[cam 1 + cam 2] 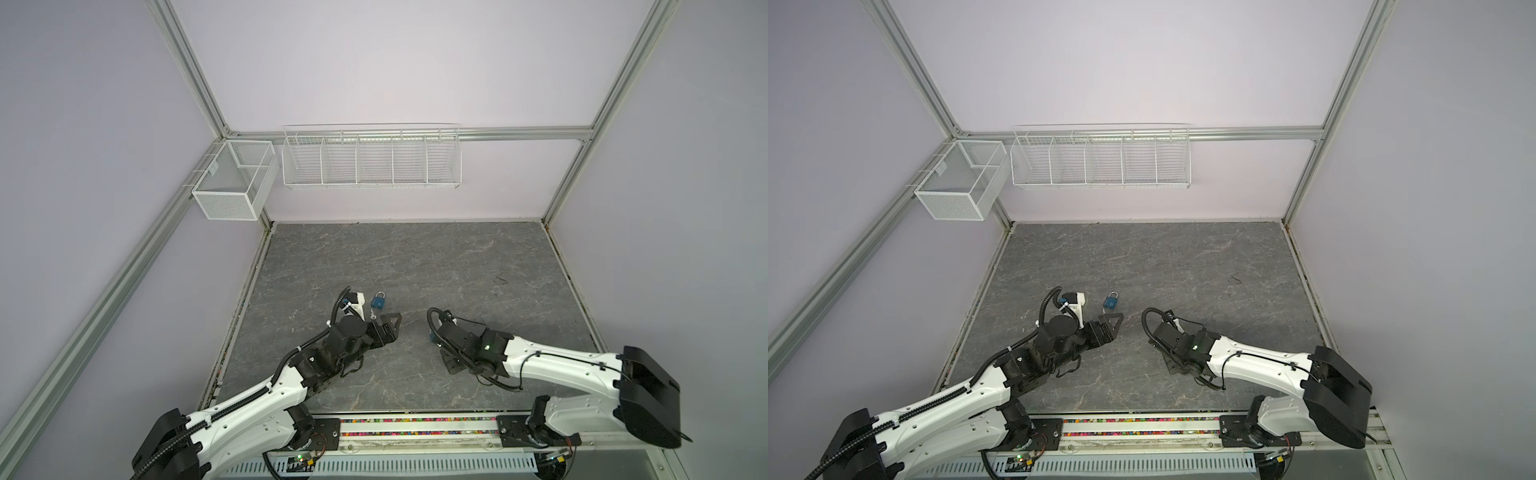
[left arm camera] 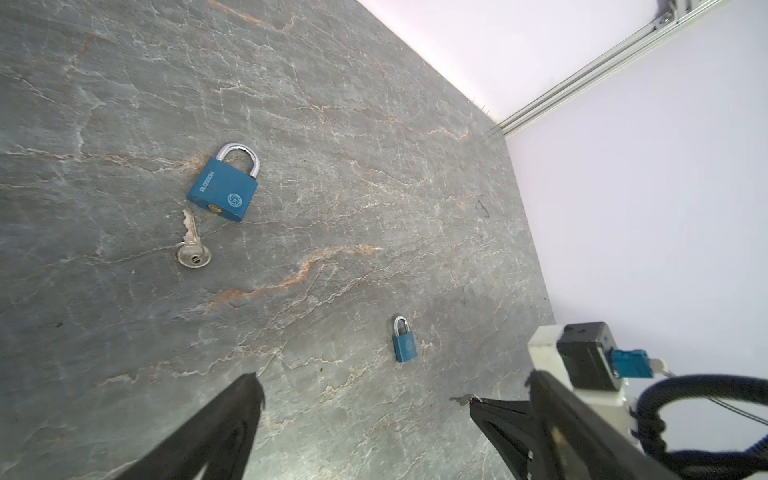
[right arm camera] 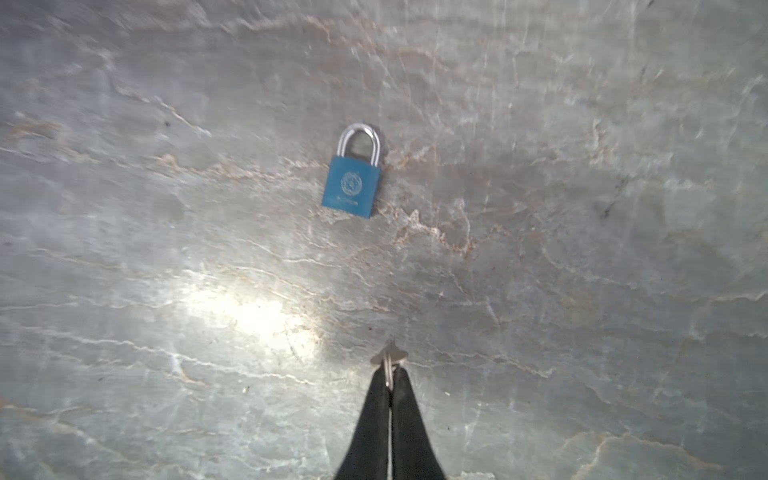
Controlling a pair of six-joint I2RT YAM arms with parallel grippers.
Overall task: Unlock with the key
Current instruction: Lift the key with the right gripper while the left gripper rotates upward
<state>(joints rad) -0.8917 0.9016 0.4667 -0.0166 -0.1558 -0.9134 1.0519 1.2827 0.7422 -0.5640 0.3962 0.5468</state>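
Now pinching a key (image 3: 388,358) with the right gripper (image 3: 390,372), left gripper (image 2: 363,390) spread wide — blue padlock (image 3: 352,183) flat on grey stone table (image 3: 582,291) just ahead, long way in line, loop end pointing away — pale walls (image 1: 374,62) around

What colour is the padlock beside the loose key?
Blue padlock, with a silver shackle; clearest in the left wrist view.

Soft, even light fills both top views, whose edges bow. The right wrist view is blurred, its padlock (image 3: 352,183) soft-edged, with white glare on the desk (image 3: 249,311).
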